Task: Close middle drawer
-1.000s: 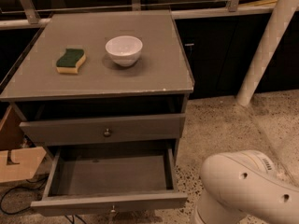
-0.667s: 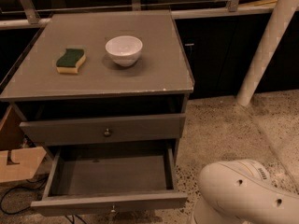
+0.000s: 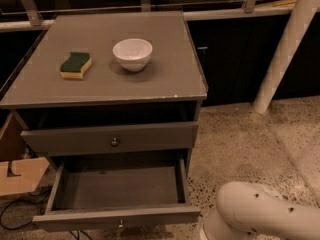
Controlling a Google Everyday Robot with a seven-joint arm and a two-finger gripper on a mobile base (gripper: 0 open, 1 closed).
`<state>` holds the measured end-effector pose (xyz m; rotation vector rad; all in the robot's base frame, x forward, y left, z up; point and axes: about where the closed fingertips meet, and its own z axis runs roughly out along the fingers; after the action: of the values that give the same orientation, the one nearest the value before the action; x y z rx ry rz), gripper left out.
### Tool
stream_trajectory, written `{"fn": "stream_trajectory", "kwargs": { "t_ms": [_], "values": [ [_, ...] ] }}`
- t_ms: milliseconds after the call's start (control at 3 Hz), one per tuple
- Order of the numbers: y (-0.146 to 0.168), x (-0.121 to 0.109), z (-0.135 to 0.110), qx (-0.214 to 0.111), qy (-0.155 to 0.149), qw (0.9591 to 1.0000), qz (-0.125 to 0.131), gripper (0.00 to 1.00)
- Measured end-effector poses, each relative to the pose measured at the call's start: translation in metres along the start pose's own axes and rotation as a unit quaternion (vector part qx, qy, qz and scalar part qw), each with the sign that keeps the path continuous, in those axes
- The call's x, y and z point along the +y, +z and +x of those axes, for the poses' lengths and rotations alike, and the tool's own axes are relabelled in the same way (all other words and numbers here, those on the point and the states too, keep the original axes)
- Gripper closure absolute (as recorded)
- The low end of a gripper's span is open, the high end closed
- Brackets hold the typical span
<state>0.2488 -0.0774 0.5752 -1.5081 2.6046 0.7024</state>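
The middle drawer [image 3: 117, 217] of the grey cabinet is pulled far out, empty inside, with its flat front and small knob near the bottom edge of the camera view. Above it, the uppermost drawer [image 3: 114, 138] with a round metal knob is nearly shut. The lowest drawer is hidden below the open one. My gripper is out of view; only a white rounded arm segment [image 3: 262, 215] shows at the bottom right, to the right of the open drawer's front corner and apart from it.
A white bowl [image 3: 132, 54] and a green-and-yellow sponge [image 3: 75, 65] sit on the cabinet top [image 3: 165, 79]. A cardboard piece [image 3: 20, 176] and cables lie on the left floor. A white post [image 3: 285, 49] stands at the right on speckled floor.
The white arm segment has sunk a little lower in the view. The drawers, bowl and sponge have not moved.
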Motion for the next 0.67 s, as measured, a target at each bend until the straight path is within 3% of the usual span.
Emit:
{"fn": "stream_trajectory", "kwargs": {
  "t_ms": [333,667],
  "values": [
    [0.0245,-0.0112,-0.0094,-0.023,0.004,0.9995,-0.020,1.00],
    [0.0282,-0.0109,-0.0087,-0.024,0.006,0.9994,-0.025,1.00]
  ]
}}
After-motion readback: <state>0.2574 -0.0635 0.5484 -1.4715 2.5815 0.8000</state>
